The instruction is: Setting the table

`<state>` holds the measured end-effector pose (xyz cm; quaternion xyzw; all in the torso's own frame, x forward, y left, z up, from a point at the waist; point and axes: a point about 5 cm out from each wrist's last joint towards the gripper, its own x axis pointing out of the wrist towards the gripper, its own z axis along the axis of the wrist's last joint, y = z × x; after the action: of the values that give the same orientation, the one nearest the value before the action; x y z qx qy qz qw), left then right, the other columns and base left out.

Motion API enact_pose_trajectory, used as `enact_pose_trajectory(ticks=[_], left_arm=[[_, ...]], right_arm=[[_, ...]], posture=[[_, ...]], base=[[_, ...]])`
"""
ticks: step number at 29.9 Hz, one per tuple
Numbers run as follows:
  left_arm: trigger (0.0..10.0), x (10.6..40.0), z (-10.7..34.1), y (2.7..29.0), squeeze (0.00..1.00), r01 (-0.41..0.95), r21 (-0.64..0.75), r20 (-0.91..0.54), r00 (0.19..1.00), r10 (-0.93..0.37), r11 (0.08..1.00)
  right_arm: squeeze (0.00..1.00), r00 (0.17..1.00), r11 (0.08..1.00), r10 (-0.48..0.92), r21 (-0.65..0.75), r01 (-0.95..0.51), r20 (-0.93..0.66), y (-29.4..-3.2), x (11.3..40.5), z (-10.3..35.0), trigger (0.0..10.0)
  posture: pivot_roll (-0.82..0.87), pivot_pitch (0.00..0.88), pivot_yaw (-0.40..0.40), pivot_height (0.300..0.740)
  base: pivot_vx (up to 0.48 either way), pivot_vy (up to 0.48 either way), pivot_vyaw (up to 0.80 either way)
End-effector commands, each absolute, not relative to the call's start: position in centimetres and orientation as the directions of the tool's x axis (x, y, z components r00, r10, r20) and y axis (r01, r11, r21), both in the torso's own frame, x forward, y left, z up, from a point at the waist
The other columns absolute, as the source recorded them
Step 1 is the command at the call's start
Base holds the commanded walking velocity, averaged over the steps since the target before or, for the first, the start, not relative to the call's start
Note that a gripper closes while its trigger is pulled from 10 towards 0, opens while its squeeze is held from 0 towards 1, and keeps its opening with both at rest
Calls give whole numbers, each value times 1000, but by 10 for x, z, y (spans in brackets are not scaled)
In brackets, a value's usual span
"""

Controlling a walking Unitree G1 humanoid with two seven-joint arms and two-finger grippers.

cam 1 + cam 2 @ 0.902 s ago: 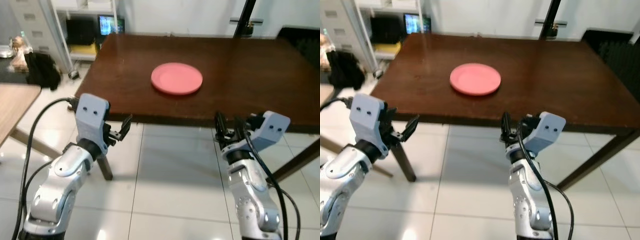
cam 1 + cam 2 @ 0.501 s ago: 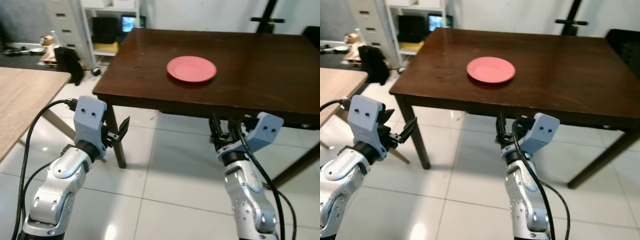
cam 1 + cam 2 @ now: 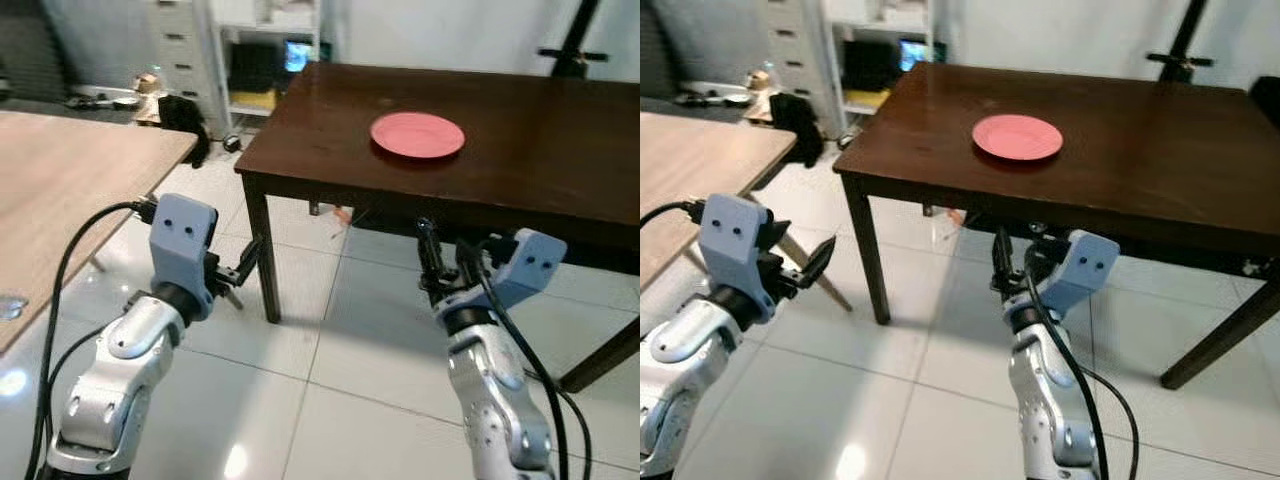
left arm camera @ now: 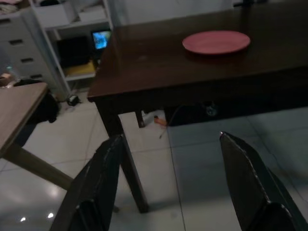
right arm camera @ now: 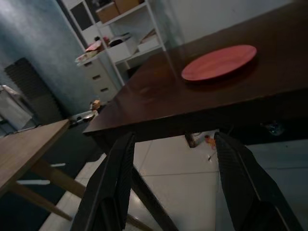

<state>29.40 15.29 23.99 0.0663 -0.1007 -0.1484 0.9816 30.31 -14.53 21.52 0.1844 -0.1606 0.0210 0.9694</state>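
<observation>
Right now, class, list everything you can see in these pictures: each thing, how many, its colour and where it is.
Plate: one, pink, lying on the dark table.
Dark table: one, dark brown wood, ahead on the right.
Light table: one, pale wood, on the left.
Drawer cabinet: one, grey, by the back wall.
Shelf unit: one, white, behind the dark table's far corner.
Floor: white glossy tiles.
Left gripper: black fingers open, holding nothing, raised over the floor.
Right gripper: black fingers open, holding nothing, below the dark table's near edge.

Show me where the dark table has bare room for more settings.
The dark table carries one pink plate, toward its far left. Bare patches: the near-left corner in front of the plate, and the whole stretch right of it. Nowhere crowded. The left tool and right tool hang open, short of the table.
</observation>
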Motion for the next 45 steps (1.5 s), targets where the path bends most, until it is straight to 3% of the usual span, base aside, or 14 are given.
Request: enact_pose_trajectory(ticks=[1,45], left_arm=[[10000,294,235,154,0,276,157,155,942,-299,948],[10000,294,238,153,0,265,134,176,942,-286,955]], right_arm=[[0,955,935,-24,345,-83,294,-147,302,210,10000],[0,955,943,5,316,-103,297,-145,304,211,10000]], posture=[[88,157,71,740],[88,149,66,740]], base=[[0,0,500],[0,0,776]])
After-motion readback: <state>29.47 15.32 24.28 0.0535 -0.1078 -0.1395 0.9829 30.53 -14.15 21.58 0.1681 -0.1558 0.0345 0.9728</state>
